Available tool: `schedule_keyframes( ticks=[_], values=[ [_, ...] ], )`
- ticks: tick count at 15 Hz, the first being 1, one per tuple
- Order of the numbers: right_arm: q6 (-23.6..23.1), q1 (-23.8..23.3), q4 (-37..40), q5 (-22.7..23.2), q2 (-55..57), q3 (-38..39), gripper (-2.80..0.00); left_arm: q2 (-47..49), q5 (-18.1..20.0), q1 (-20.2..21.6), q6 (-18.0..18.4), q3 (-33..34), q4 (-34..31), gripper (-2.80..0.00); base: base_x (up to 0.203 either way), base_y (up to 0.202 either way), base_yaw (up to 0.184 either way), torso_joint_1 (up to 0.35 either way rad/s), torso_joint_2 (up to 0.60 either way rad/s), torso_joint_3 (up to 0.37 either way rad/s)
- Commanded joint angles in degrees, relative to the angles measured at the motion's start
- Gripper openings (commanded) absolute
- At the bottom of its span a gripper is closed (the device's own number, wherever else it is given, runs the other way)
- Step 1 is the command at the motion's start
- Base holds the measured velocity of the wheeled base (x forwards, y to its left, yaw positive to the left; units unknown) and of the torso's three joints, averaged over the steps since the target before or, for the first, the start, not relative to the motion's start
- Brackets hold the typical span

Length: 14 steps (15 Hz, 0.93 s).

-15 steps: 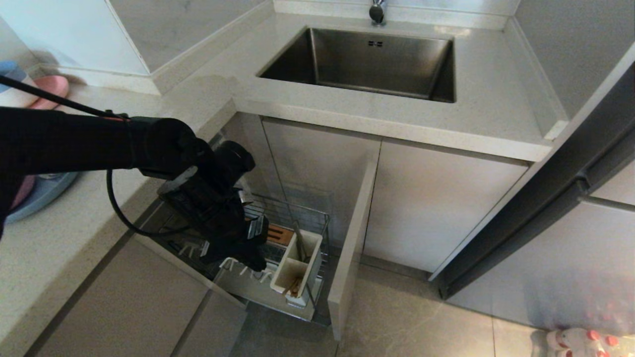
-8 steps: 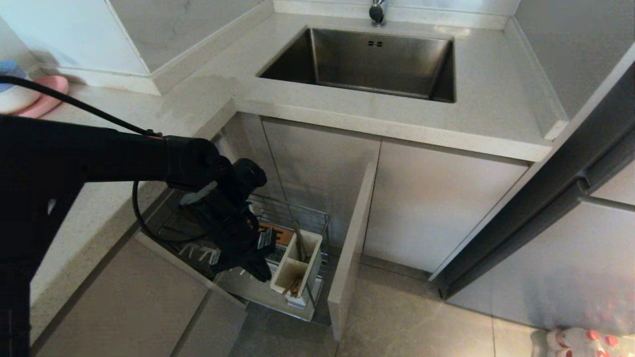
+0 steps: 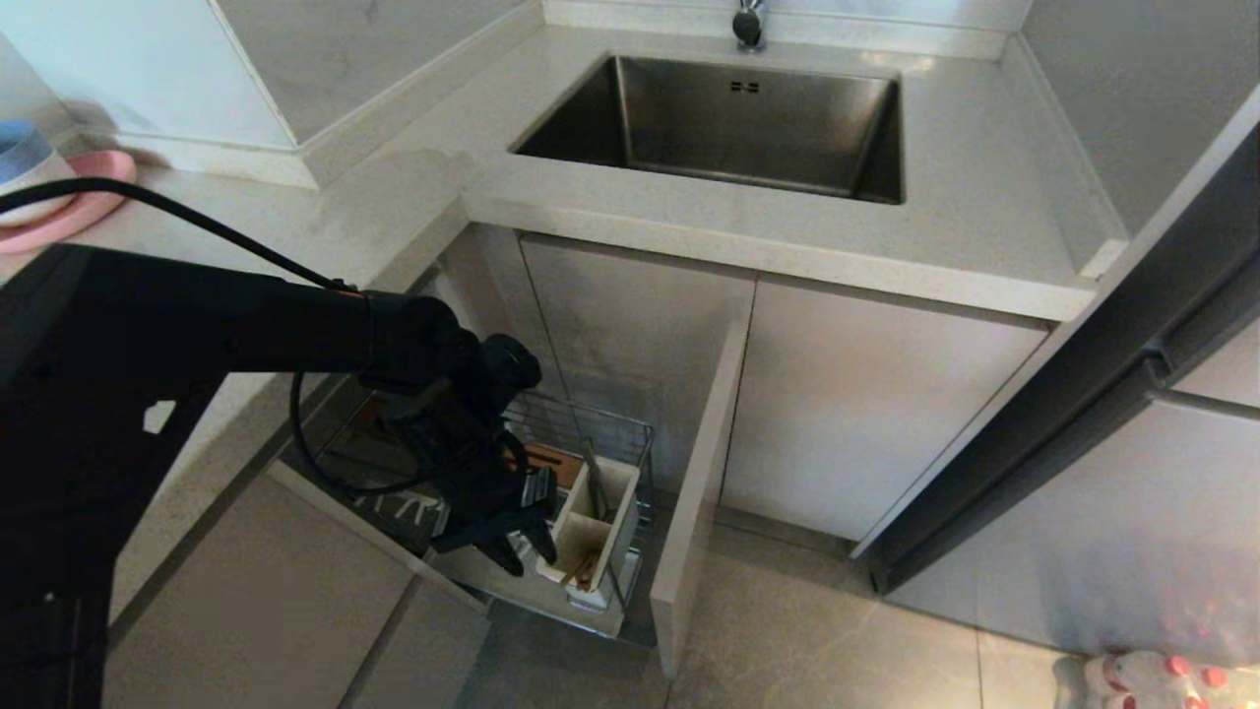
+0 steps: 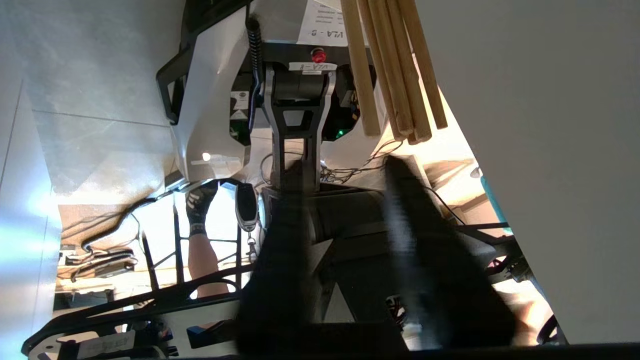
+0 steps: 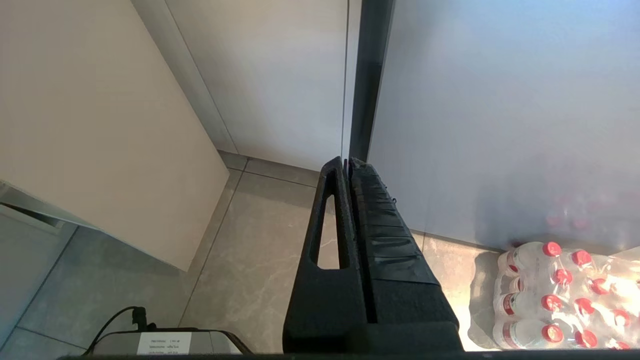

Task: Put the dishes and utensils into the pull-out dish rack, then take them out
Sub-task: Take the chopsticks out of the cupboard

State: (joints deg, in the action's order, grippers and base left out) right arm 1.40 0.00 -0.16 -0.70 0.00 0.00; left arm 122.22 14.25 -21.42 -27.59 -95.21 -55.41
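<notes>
The pull-out dish rack (image 3: 630, 433) stands drawn out below the counter, with its beige front panel (image 3: 699, 492) on the right. The light-wood chopsticks (image 3: 583, 571) lie in the front compartment of its white utensil box (image 3: 618, 492). A silver utensil (image 3: 594, 475) stands in the rear compartment. My left gripper (image 3: 517, 551) hangs open just left of the box, nothing between its fingers (image 4: 430, 240). In the left wrist view the chopsticks' ends (image 4: 395, 75) show beyond the left gripper (image 4: 345, 167). My right gripper (image 5: 347, 162) is shut and parked over the floor. The dishes are hidden.
A sink (image 3: 748, 167) is set into the counter above the rack. A pink plate (image 3: 74, 212) with a blue-and-white bowl (image 3: 25, 158) sits at the far left. A pack of water bottles (image 5: 560, 290) lies on the floor at the right. A person's leg (image 4: 202, 250) shows behind my base.
My left arm has come down and to the right, bringing the gripper beside the utensil box. Its jaws have parted.
</notes>
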Motion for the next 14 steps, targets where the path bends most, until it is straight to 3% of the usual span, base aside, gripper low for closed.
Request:
schedule_keyframes(
  ticks=[1, 14],
  values=[
    [0.0, 0.0, -0.02, -0.01, 0.08, 0.0, -2.8, 0.19, 0.08, -0.03, -0.18, -0.41, -0.43, 0.0, 0.0, 0.0, 0.0, 0.0, 0.0, 0.0],
    [0.0, 0.0, -0.02, -0.01, 0.0, 0.0, -2.8, 6.8, -0.19, -0.03, -0.27, -1.2, -0.14, 0.0, 0.0, 0.0, 0.0, 0.0, 0.0, 0.0]
  ],
)
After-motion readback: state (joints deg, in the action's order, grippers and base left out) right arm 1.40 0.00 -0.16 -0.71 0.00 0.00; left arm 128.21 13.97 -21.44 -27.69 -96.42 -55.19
